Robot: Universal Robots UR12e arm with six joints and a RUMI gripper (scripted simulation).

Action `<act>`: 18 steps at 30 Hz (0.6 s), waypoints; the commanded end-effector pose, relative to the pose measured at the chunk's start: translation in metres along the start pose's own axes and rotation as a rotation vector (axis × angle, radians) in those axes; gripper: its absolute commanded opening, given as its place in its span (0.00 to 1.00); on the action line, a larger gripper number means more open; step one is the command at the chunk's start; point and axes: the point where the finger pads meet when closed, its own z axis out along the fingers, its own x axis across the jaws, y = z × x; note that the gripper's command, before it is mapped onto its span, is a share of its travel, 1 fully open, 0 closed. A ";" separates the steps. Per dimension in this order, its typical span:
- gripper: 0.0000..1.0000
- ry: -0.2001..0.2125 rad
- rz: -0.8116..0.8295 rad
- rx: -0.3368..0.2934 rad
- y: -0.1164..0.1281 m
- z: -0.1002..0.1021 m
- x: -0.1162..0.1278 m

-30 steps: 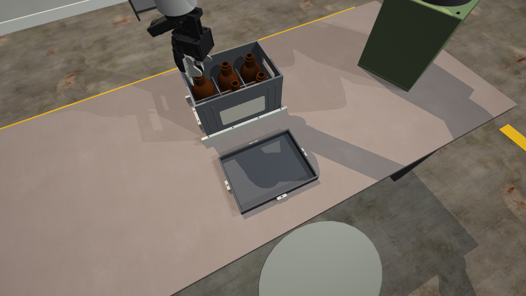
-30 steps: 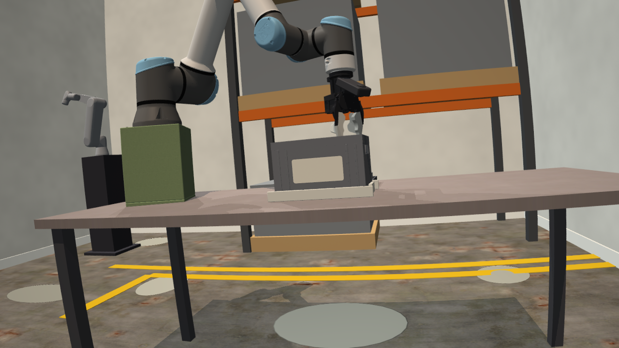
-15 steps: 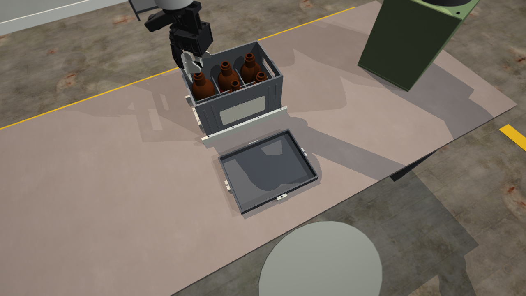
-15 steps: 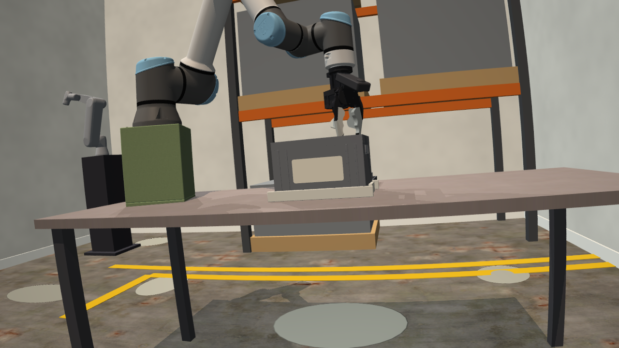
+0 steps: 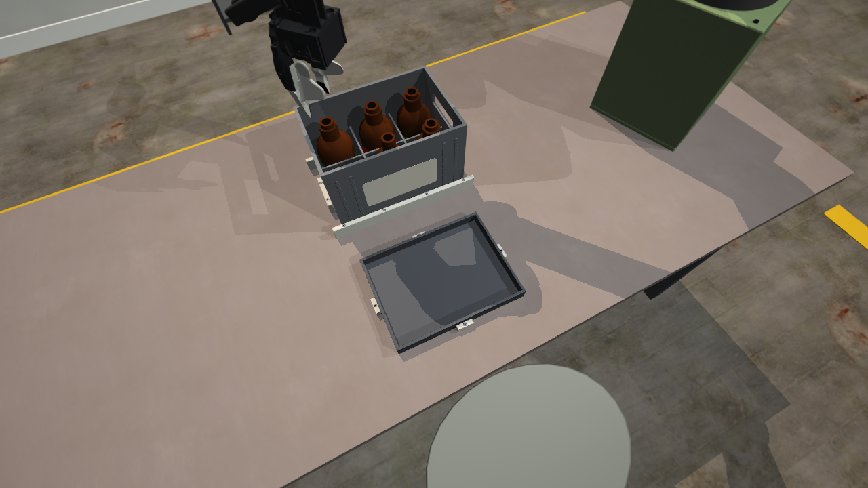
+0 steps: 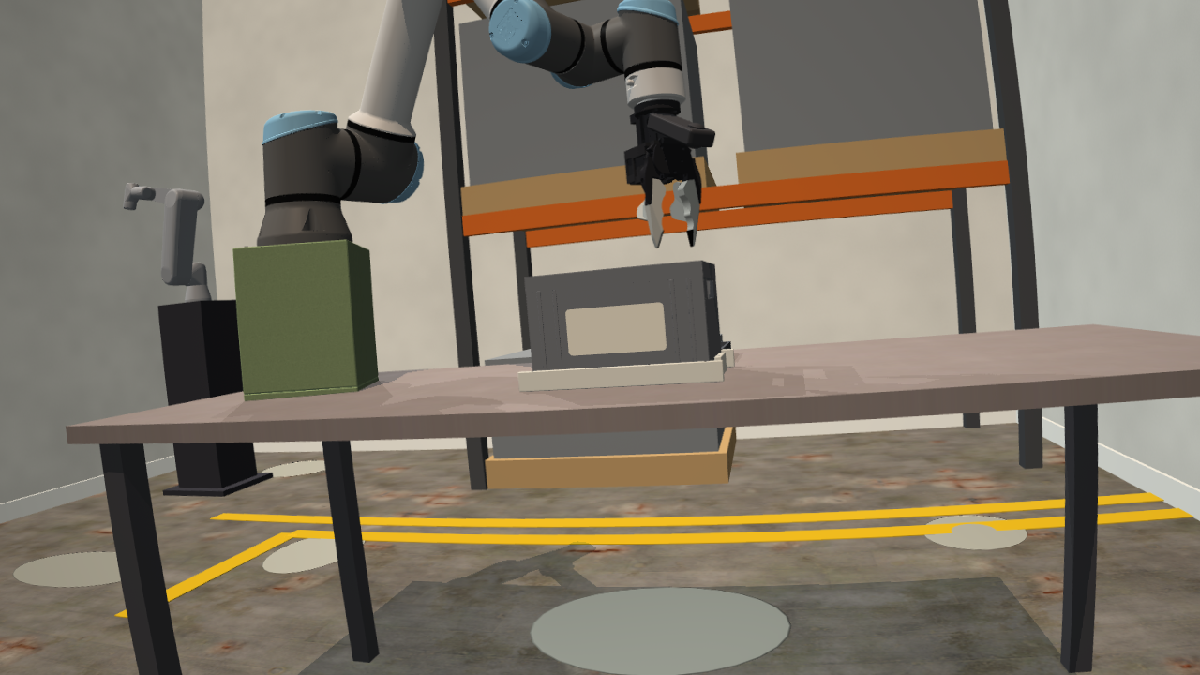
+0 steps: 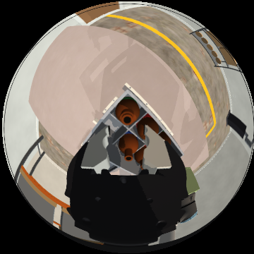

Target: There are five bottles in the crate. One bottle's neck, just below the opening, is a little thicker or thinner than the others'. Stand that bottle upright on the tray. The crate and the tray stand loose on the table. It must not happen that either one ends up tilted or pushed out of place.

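A dark grey crate stands on the table and holds five brown bottles: one at the left, one in the middle, one at the right, and two lower ones in the front cells. The neck widths are too small to compare. An empty dark grey tray lies in front of the crate. My gripper hangs above the crate's left end, clear of its rim, as the exterior view shows. Its fingers stand partly open and empty. In the wrist view, bottle mouths show between my fingers.
A green block carrying the arm's base stands at the table's far right corner. A cream strip lies along the crate's front foot. A shelf rack stands behind the table. The table's front edge runs close to the tray.
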 end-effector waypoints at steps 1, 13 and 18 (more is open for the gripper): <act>0.38 -0.001 -0.001 0.000 -0.002 -0.015 -0.001; 0.38 -0.001 -0.001 0.000 -0.002 -0.028 -0.001; 0.00 0.001 -0.001 -0.004 0.000 -0.026 0.000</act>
